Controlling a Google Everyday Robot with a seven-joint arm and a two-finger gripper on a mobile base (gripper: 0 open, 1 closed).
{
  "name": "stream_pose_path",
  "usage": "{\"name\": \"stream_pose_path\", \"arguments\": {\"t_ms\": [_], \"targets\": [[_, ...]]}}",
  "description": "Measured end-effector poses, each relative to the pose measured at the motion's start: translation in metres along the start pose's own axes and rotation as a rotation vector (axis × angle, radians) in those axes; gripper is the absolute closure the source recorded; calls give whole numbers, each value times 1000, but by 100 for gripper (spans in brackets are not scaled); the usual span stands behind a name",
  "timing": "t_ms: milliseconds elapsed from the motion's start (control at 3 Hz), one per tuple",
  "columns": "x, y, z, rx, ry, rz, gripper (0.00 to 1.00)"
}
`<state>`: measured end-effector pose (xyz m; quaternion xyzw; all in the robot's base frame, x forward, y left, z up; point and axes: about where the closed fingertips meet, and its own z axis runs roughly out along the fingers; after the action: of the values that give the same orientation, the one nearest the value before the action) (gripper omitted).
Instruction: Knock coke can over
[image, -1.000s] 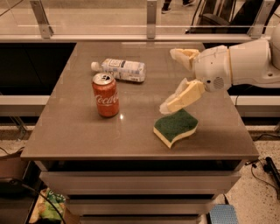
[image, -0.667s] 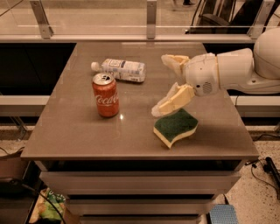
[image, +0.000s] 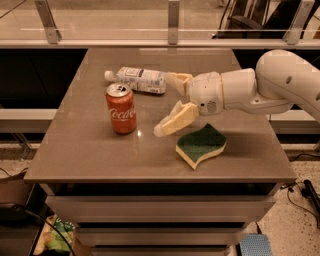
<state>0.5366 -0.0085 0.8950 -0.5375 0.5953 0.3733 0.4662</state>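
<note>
Coke can (image: 121, 109): upright on the bench (image: 75, 155), left of centre.
Pincer (image: 168, 105): wide open, empty, just right of the can, not touching.
Progress: pincer close; knock not yet done.

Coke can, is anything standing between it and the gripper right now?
Nothing visible. The gripper, fingers open, is just right of the upright coke can with only bare table between them. The plastic bottle lies behind that gap, and the sponge sits off to the right.
</note>
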Motion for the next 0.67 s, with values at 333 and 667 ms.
{"name": "stream_pose_path", "arguments": {"t_ms": [333, 667], "targets": [[1, -4, 24, -20, -33, 32, 0], [2, -9, 42, -18, -78, 61, 0]]}}
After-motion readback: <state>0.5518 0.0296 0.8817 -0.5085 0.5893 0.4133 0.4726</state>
